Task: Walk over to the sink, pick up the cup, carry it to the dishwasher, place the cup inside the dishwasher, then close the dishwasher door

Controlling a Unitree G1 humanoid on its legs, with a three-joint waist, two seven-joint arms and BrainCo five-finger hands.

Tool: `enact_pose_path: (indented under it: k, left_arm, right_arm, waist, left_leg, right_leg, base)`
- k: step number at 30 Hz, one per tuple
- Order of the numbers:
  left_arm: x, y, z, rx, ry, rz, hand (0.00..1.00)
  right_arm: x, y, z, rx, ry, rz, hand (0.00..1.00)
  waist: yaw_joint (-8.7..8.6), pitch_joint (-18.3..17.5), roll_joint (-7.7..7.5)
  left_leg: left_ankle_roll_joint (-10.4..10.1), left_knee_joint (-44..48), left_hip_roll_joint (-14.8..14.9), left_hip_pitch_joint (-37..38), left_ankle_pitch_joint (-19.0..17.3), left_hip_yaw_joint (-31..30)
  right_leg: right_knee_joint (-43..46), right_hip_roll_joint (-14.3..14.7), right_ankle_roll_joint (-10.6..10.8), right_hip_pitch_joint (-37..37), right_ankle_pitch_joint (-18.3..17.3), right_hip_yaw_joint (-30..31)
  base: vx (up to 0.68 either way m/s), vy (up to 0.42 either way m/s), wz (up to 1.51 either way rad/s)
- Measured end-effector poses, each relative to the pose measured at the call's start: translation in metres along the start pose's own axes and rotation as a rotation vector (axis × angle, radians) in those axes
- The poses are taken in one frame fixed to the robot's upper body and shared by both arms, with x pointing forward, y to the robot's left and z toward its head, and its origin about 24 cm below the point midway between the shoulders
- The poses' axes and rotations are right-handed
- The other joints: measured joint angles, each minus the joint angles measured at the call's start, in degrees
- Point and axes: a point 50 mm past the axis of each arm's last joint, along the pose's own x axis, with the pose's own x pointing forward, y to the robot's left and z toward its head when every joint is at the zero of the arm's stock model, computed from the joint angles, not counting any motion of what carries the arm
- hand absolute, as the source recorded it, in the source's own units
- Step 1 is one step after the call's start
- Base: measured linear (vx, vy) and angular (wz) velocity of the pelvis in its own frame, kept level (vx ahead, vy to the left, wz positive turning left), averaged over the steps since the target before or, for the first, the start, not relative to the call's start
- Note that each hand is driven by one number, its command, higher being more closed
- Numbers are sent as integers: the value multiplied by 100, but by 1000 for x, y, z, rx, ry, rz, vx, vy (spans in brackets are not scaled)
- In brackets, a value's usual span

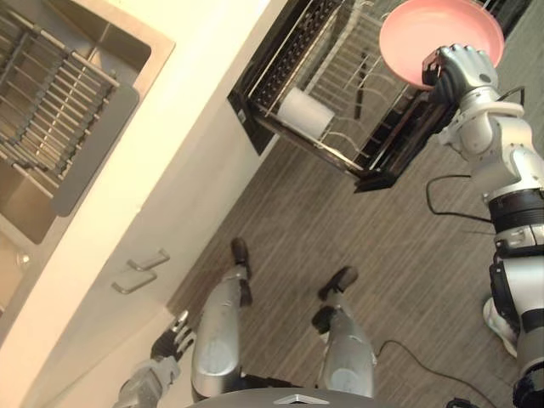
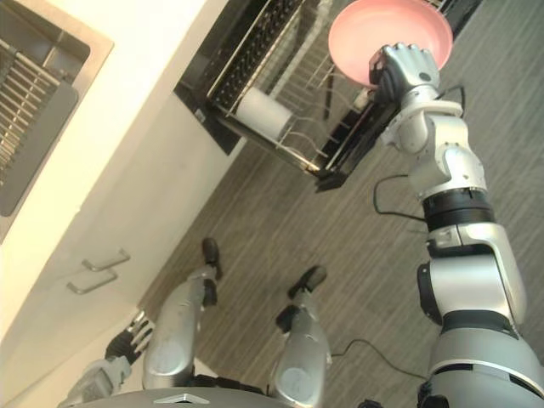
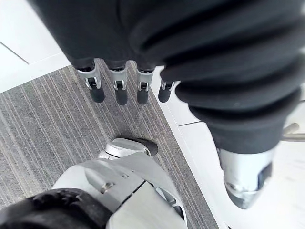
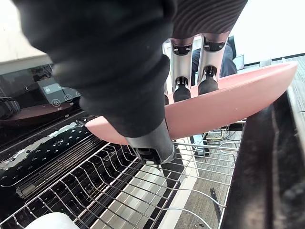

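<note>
A pink plate is up over the pulled-out dishwasher rack, pinched at its near rim by my right hand. In the right wrist view the fingers lie on the plate's upper face and the thumb sits under it. A white cup lies on its side in the rack's near left corner, apart from the plate. My left hand hangs low beside the cabinet front, fingers straight and holding nothing.
The open dishwasher door juts out over the striped floor. The sink with a metal drainer is sunk in the pale counter at the left. Two cabinet handles stick out near my left hand.
</note>
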Motion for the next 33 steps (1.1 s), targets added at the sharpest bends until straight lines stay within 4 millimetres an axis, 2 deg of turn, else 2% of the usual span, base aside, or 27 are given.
enact_pose_path:
  k: [3,6,12,13,21,24,26,30,33]
  left_arm:
    - [4,-6,4,-38,-2,-27,0]
    - [7,-14,3,-143,23,-79,0]
    - [11,-25,4,-212,44,-149,0]
    - [11,-26,3,-213,47,-152,0]
    - [12,-36,-5,-187,90,-209,0]
    - [13,-42,-9,-193,94,-230,0]
    - [13,-46,-10,-187,94,-243,0]
    - [12,-48,-12,-192,87,-252,0]
    - [11,-48,-11,-192,76,-256,0]
  right_arm:
    - [6,-6,-3,28,31,17,100]
    - [13,-13,2,51,18,21,100]
    - [15,-12,-12,155,112,96,100]
    - [15,-11,-13,158,121,113,0]
    - [14,-10,-25,177,199,120,0]
    - [14,-13,-26,182,205,82,0]
    - [14,-19,-30,211,220,34,0]
    - [13,-27,-33,276,234,-41,0]
    - [14,-41,-33,305,223,-121,0]
  waist:
    - [121,72,81]
    - [194,119,146]
    - [426,218,381]
    - [451,215,387]
    - [530,199,410]
    - [527,159,470]
    - [531,119,529]
    - [502,114,535]
    - [399,104,550]
  left_leg:
    - [-7,-6,-54,-111,15,-137]
    - [33,-92,-155,-283,96,-175]
    - [85,-180,-332,-474,178,-309]
    - [89,-199,-359,-504,199,-342]
    - [101,-258,-503,-546,250,-466]
    - [102,-273,-572,-519,251,-559]
    - [115,-282,-595,-497,261,-589]
    - [115,-356,-624,-237,261,-593]
    - [118,-488,-687,-21,274,-630]
  right_leg:
    - [-113,-2,0,-53,93,-35]
    - [-138,-71,2,-245,175,-52]
    - [-163,-209,8,-461,303,-44]
    - [-163,-227,15,-504,319,-32]
    - [-156,-355,25,-573,374,-39]
    - [-140,-416,33,-548,379,-46]
    - [-121,-438,43,-514,386,-73]
    - [-107,-459,54,-289,364,-80]
    - [-85,-504,64,-106,334,-117]
  base:
    - [-32,45,4]
    - [-35,64,8]
    - [-29,65,5]
    - [-23,55,-2]
    - [-18,34,3]
    - [-10,24,5]
    - [-7,13,6]
    - [0,0,0]
    - [5,-1,5]
